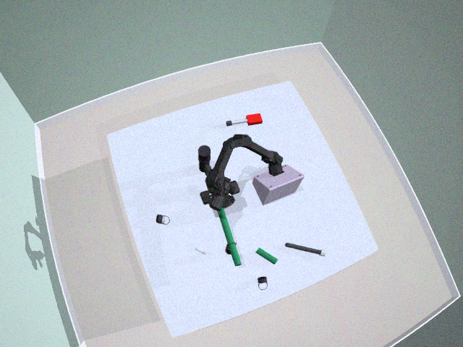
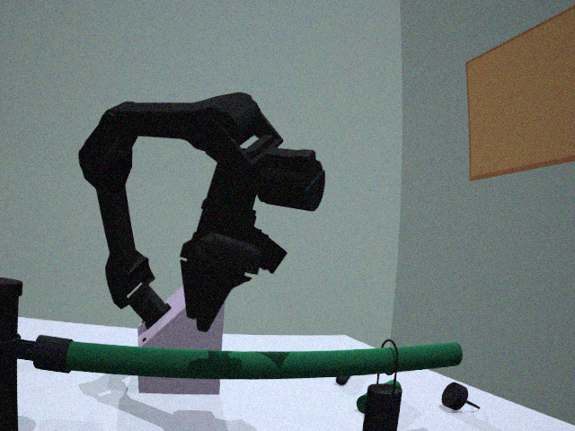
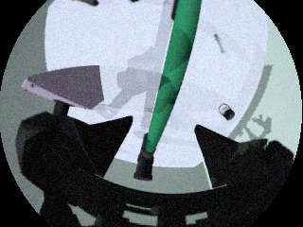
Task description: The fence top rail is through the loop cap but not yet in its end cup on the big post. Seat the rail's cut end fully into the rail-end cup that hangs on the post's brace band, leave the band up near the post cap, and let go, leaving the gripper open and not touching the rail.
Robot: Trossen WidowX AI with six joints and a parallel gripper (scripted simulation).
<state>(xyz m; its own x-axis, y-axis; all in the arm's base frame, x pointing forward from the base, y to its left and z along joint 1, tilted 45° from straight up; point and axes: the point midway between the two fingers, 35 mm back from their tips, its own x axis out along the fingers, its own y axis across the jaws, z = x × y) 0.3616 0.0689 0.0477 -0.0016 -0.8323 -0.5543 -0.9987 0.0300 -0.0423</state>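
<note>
The green top rail runs level through the wire loop cap on the short line post. Its cut end sits inside the black rail-end cup, which hangs on the big black post a little below the post's cap. My gripper is open. It hangs above the rail near the cup end, with a finger on each side and a clear gap to the rail.
The arm stands on a lilac box. On the white mat lie a short green pipe piece, a dark rod, two spare loop caps, a small screw and a red-headed tool.
</note>
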